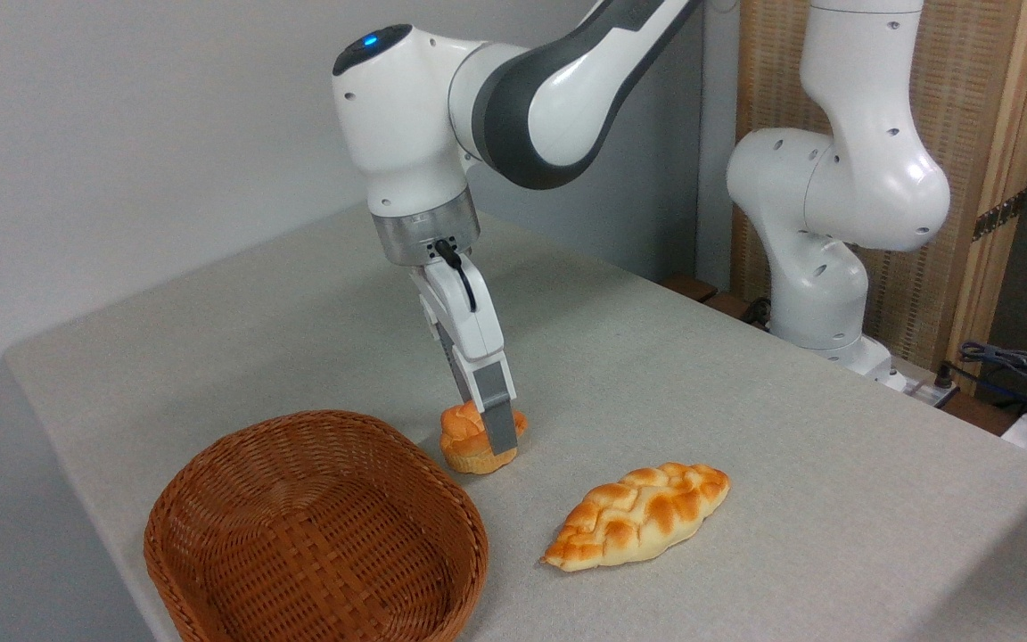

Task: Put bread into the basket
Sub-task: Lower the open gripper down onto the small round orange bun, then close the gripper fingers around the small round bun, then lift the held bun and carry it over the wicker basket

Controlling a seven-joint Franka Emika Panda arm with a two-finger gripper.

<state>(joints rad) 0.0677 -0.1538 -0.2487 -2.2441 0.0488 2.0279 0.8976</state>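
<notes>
Nearest the camera, the wicker basket (313,530) sits on the grey tabletop (745,401). To the basket's right lies the braided loaf (638,515), well apart from it. Just behind the basket's far right rim the bread (469,439) rests on the tabletop. The claw (497,437) reaches down over the bread, one finger (502,434) against its right side; whether it grips cannot be told.

The bread (469,441) is orange-golden with a paler base. The basket (317,526) is reddish-brown woven wicker. The braided loaf (638,515) is golden with browned ridges. The tabletop (745,401) is pale grey; the arm (558,98) white and dark grey.
</notes>
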